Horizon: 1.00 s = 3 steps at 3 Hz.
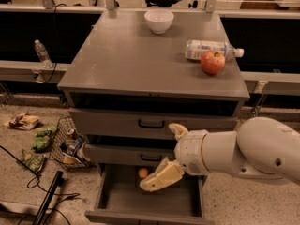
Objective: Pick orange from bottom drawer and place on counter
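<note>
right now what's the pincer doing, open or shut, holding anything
Pincer: open, holding nothing, over the back part of the pulled-out bottom drawer, close beside the orange that lies inside it.

Soft overhead light; gripper (158, 156) lit, over dim bottom drawer (136, 205).

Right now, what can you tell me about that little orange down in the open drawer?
The orange is a small, round, plain orange fruit. It sits on the grey floor of the pulled-out bottom drawer, near its back. The gripper hangs open just right of it in the picture, very close. Whether they touch cannot be told.
</note>
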Each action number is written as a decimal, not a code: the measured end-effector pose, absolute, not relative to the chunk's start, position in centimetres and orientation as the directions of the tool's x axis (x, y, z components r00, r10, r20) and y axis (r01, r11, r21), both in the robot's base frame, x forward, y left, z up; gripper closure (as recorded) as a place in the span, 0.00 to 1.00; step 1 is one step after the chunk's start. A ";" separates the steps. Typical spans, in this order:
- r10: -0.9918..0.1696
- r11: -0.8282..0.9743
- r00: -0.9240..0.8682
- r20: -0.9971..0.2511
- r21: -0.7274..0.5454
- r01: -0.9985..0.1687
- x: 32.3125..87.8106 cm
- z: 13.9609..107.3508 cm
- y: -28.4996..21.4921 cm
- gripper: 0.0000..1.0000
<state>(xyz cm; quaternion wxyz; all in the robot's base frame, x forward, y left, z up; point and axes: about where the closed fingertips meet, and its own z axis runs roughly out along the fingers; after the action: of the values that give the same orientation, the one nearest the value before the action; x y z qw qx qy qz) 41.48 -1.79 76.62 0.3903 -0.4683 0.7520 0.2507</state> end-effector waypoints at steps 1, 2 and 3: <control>-0.497 0.458 -0.275 -0.823 0.020 -0.889 41.7 75.6 -2.0 0.00; -0.493 0.496 -0.290 -0.820 0.009 -0.868 42.4 71.2 -6.0 0.00; -0.497 0.488 -0.277 -0.822 -0.002 -0.873 43.2 65.6 -9.8 0.00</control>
<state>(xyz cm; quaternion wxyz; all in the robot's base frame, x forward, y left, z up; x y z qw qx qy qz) 43.18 -9.77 65.57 0.4008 -0.4483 0.7639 0.2341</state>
